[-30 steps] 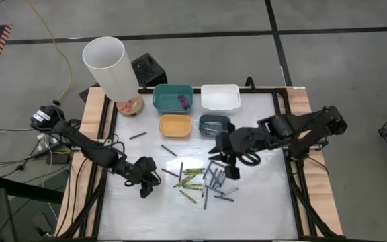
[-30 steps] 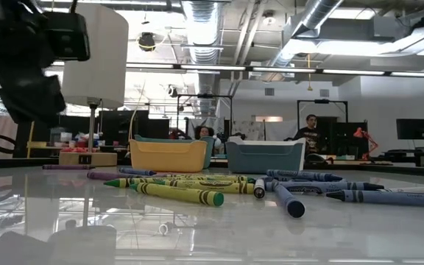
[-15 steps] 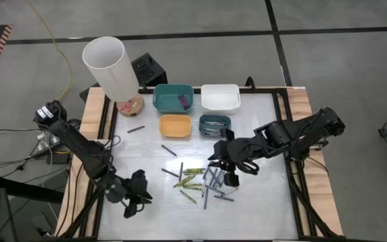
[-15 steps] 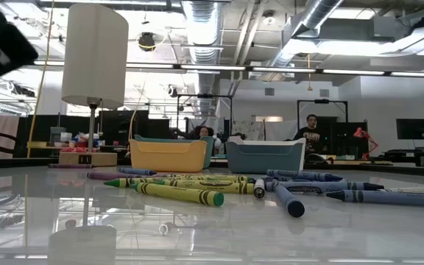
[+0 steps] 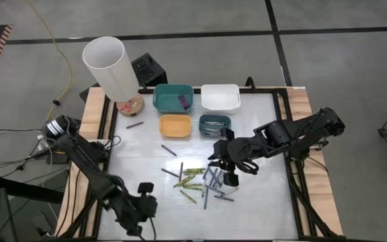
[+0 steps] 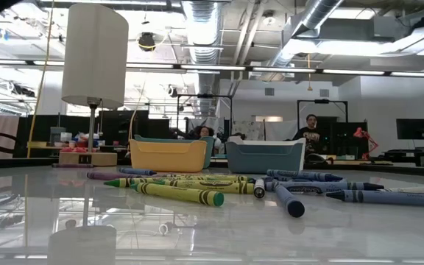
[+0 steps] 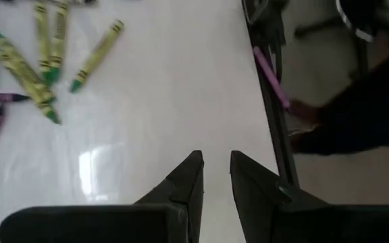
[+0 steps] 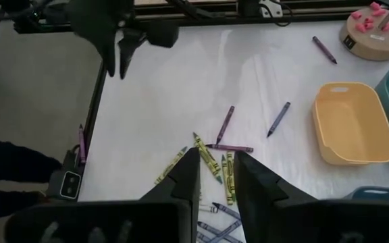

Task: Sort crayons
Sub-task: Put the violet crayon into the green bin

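The crayons (image 5: 200, 180) lie loose in a heap in the middle of the table: yellow-green ones (image 6: 179, 193) on its left side, blue and grey ones (image 6: 311, 185) on its right. Two purple crayons (image 5: 168, 150) (image 5: 135, 124) lie apart, farther left. My right gripper (image 5: 230, 177) hangs above the heap's right part, open by a narrow gap (image 8: 216, 156) with nothing in it. My left gripper (image 5: 141, 227) is raised over the bare tabletop at the near edge. It is also open by a narrow gap (image 7: 216, 162) and holds nothing.
Four small bins stand at the back: teal (image 5: 173, 96) with a purple crayon inside, white (image 5: 220, 97), yellow (image 5: 175, 125), and grey-blue (image 5: 215, 124) holding crayons. A white-shaded lamp (image 5: 111, 67) stands at the far left corner. One purple crayon (image 7: 271, 67) lies on the near frame rail.
My left gripper has swung away from the crayon heap to the table's near edge, rising out of the low view and rolling its wrist. The lone purple crayon at the far left has shifted a little toward the far edge.
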Controlling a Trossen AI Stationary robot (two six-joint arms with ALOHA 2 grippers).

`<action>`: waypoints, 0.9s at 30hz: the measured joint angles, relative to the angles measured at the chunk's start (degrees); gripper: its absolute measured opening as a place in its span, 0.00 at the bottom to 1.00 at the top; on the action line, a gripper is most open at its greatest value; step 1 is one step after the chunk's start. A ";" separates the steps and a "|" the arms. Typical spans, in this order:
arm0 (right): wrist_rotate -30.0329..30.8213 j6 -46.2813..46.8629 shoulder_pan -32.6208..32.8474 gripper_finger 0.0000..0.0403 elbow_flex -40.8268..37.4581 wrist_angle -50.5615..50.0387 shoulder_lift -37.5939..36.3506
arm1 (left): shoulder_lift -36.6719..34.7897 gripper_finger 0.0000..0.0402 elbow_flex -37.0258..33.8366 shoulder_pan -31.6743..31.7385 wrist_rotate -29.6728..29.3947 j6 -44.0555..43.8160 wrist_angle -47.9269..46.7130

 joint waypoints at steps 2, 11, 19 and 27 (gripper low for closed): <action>-0.04 0.00 0.21 0.22 0.00 0.08 0.00 | 2.42 0.16 2.84 -0.06 2.16 0.07 -2.15; 2.47 5.25 5.17 0.22 0.00 1.29 -0.02 | 4.49 0.16 5.26 -2.38 -0.61 -0.14 -6.43; 8.93 8.42 7.03 0.22 0.00 1.26 -0.02 | 4.49 0.16 5.26 -3.36 -0.38 -1.59 -3.42; 9.24 10.71 6.31 0.22 0.00 1.24 -0.02 | 4.49 0.16 5.26 -5.29 -4.87 -11.12 8.93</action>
